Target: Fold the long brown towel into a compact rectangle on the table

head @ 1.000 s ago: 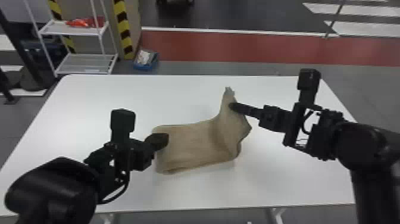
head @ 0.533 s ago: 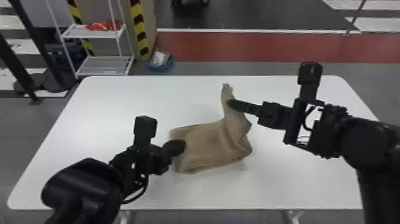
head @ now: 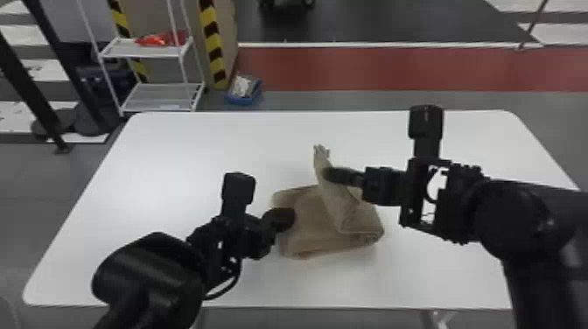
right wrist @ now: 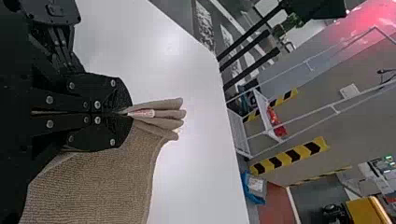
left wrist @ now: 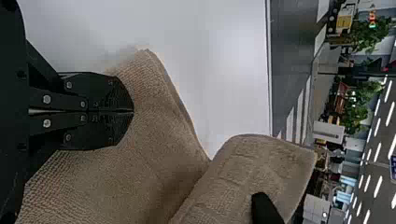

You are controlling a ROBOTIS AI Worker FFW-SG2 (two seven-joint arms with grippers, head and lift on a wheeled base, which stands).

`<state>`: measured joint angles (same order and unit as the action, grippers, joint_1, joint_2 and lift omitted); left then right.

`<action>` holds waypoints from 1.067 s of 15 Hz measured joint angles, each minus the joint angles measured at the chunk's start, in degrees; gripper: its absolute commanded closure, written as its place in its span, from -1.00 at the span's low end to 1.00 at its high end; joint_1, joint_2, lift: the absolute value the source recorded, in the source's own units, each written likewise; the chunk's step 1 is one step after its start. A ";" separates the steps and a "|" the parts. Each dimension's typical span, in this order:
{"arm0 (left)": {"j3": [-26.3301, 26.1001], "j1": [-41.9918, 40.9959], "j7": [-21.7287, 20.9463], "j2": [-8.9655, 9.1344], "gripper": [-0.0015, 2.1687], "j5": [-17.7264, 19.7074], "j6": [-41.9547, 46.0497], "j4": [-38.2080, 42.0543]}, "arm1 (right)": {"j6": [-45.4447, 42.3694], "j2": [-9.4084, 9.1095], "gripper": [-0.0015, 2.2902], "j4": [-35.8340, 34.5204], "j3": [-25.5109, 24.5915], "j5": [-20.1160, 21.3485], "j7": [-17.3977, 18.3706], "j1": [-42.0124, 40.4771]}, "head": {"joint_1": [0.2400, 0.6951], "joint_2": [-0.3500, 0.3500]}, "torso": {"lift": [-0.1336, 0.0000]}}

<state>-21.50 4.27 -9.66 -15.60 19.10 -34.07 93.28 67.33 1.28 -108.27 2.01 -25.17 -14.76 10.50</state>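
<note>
head view — right gripper (head: 328, 176) raised, pinching towel (head: 313, 232); left gripper (head: 286, 219) lower — clenched, perhaps touching it.

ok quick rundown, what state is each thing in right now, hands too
brown towel: partly folded, one end bunched and raised
right hand: shut on the towel's raised end
left hand: shut, at the towel's left side
table: upright, bearing the towel
white rack: standing, red item on its upper shelf
blue bin: open, pale stuff inside
</note>
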 measured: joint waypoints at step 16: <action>1.34 -3.89 -0.11 -0.65 -0.49 0.96 1.69 4.70 | -3.14 -0.44 -0.94 4.41 5.10 0.89 1.95 -1.80 | 1.00 0.16 | -0.80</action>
<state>-20.16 0.38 -9.77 -16.25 20.06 -32.38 97.98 64.19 0.84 -103.86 7.11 -24.28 -12.81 8.70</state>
